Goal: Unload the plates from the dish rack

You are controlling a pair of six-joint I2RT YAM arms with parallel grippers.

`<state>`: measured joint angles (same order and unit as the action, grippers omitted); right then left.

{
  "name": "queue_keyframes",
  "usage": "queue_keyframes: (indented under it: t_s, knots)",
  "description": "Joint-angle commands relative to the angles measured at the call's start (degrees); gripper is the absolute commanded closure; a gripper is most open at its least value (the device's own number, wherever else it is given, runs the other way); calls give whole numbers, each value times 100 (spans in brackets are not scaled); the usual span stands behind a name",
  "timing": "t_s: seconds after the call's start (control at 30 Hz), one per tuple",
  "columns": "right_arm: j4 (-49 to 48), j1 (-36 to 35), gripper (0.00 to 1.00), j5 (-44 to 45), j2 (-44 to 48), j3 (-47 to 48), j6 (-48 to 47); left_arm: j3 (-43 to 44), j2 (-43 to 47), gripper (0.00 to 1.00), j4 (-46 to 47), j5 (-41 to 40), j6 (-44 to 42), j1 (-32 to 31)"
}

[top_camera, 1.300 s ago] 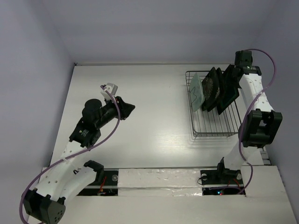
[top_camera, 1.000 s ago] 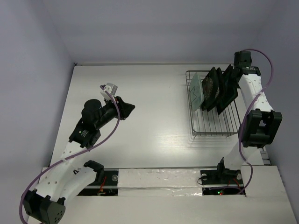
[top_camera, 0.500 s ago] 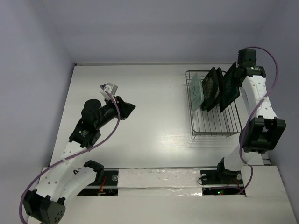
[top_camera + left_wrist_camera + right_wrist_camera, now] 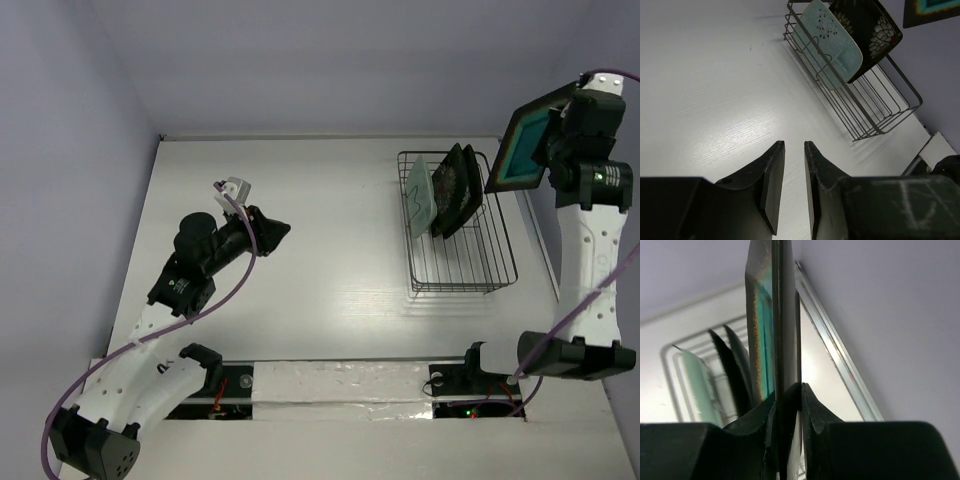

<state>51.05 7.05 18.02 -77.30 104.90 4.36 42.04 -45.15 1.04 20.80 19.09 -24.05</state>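
At near left, the left gripper [image 4: 281, 232] has not moved; its claw is released, fingers a slim gap apart and empty. Right of it, the dish rack [image 4: 463, 285] now holds three plates at its far end: the mint-green plate [image 4: 421, 195] and two black flowered plates [image 4: 455, 188], which overlap and are hard to separate. At far right, the right gripper [image 4: 560, 118] has risen, clenched on the edge of the teal-centred plate [image 4: 522, 148], now clear above the rack. The right wrist view shows that plate only edge-on.
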Motion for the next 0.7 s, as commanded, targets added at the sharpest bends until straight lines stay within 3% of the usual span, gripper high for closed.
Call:
queue_keyframes:
  t_s: [0.0, 0.07, 0.2, 0.33, 0.47, 0.6, 0.67]
  knots:
    - [-1263, -107, 100, -842, 592, 418, 617, 94, 120, 80, 309, 30, 42, -38]
    - [-1674, -238, 100, -1387, 776, 180, 933, 94, 172, 80, 292, -49, 33, 15]
    - [-2168, -449, 100, -1616, 961, -136, 1330, 76, 287, 80, 265, -163, 16, 15]
    - [-3151, -1002, 100, -2590, 1085, -900, 2005, 111, 366, 80, 221, -391, -20, 15]
    - [-4310, -2056, 100, -2330, 822, -1708, 2585, 199, 550, 71, 151, -795, -151, 67]
    - [-5778, -2909, 100, -2128, 339, -2656, 3491, 252, 954, 66, 45, -1726, -248, 67]
    - [-6315, -3374, 100, -1996, -185, -2694, 3931, 173, 1217, 64, 107, -1851, -231, 67]
